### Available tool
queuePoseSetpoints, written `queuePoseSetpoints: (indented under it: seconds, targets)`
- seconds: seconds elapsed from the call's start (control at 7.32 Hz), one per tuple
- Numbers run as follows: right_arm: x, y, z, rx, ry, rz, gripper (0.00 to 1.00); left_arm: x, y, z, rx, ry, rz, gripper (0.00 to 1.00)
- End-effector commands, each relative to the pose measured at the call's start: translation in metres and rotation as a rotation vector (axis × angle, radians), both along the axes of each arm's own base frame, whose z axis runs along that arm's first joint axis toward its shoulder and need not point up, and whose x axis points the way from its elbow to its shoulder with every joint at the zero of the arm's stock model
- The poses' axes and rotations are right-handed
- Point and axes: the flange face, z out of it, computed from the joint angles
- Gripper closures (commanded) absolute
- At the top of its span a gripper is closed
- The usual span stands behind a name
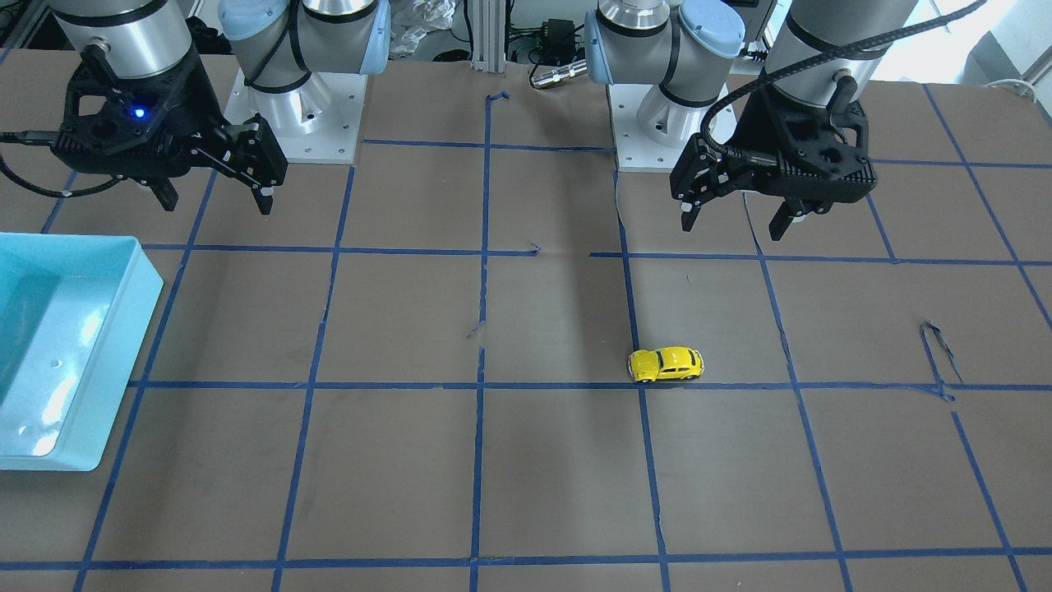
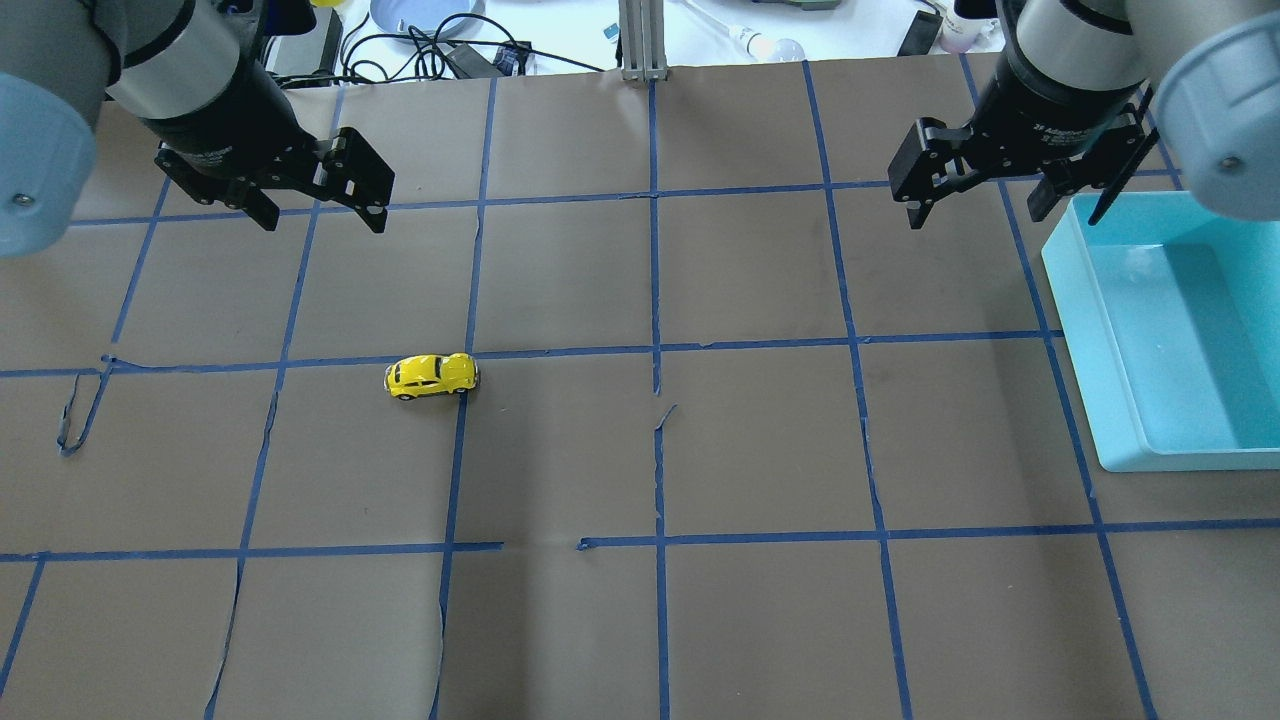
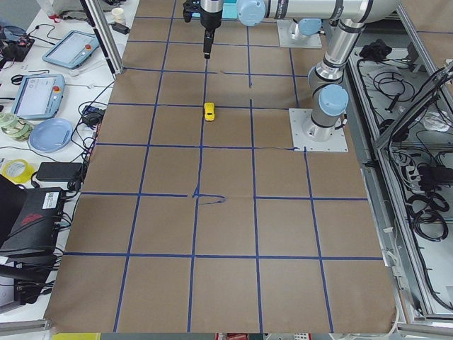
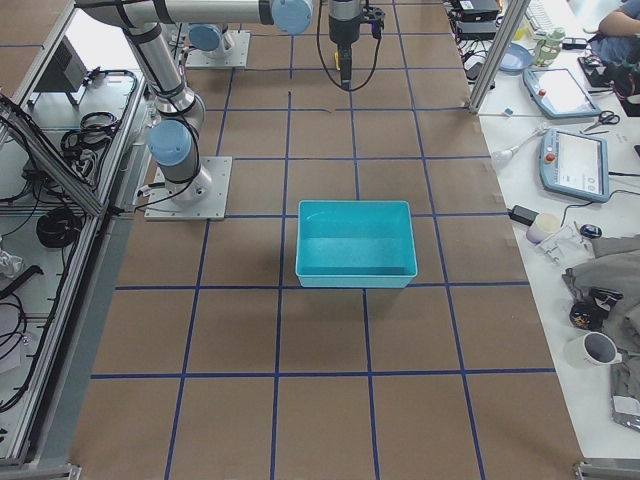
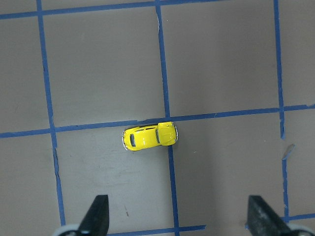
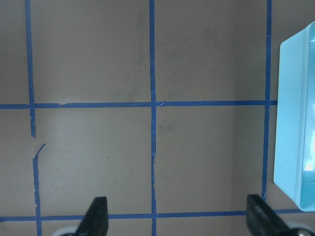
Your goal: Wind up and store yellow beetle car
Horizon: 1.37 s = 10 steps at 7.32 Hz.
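Nearest us lies the bin (image 1: 123, 345), well apart from the car (image 1: 666, 364). Our left gripper (image 1: 733, 227) hangs near the car, our right gripper (image 1: 217, 204) farther off; both jaws spread, empty.

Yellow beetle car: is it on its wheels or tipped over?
On its wheels. The yellow beetle car stands upright, roof facing up, wheels down.

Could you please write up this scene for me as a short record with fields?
Car: yellow beetle car on its wheels on the table, at a blue tape crossing, untouched
Container: light blue bin, empty, on the robot's right
Left gripper: open, empty, above the table, car in its wrist view
Right gripper: open, empty, near the bin
Stage: car not yet picked up
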Motion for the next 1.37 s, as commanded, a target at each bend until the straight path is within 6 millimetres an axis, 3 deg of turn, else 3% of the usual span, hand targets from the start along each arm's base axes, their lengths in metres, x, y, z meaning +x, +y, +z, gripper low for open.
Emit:
queuePoseSetpoints:
  seconds: [0.0, 1.23]
  targets:
    - [-0.0003, -0.0004, 0.0041, -0.009, 0.003, 0.000, 0.00, 0.0001, 0.0004, 0.0017, -0.004, -0.001, 0.007, 0.00]
    - [-0.0008, -0.0003, 0.0028, -0.007, 0.009, 0.012, 0.00, 0.0045, 0.0001, 0.0013, 0.001, -0.045, 0.011, 0.00]
